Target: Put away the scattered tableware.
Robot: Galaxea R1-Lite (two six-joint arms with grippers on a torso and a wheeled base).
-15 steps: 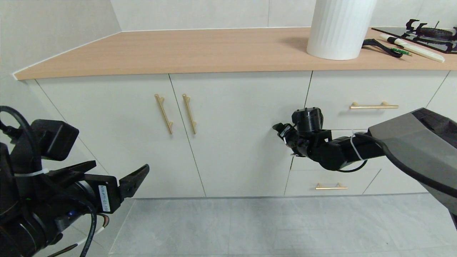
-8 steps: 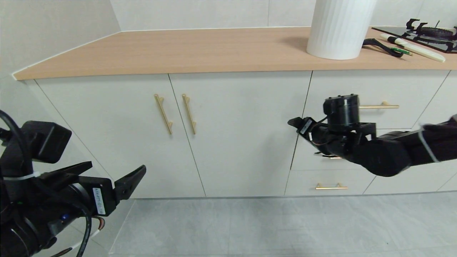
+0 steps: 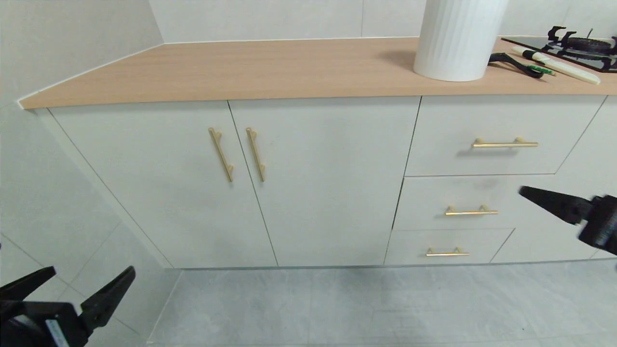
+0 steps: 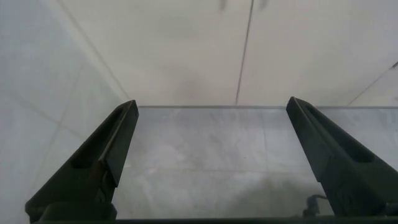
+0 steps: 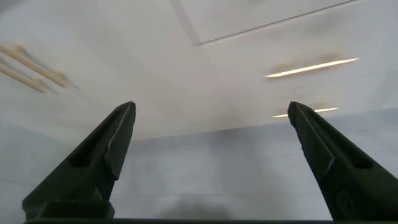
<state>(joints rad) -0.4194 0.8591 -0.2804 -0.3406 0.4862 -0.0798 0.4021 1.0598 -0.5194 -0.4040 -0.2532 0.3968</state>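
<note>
On the wooden counter [image 3: 270,67] at the far right lie a black-handled utensil [image 3: 515,63] and a long cream-coloured utensil [image 3: 559,65] with green at its neck. A tall white ribbed holder [image 3: 460,38] stands beside them. My left gripper [image 3: 72,286] hangs low at the left, open and empty, above the grey floor [image 4: 205,162]. My right gripper [image 5: 211,155] is open and empty too. One of its fingers [image 3: 554,205] pokes in from the right edge, level with the middle drawer.
Two cabinet doors with upright gold handles [image 3: 238,154] fill the middle. To the right sit three shut drawers with gold handles, top [image 3: 503,143], middle [image 3: 471,211] and bottom [image 3: 447,252]. A black stove grate [image 3: 581,46] is at the counter's far right.
Both arms have drawn back from the cabinets. The left gripper moved to the lower left corner, and the right gripper pulled away to the right edge, uncovering the drawers.
</note>
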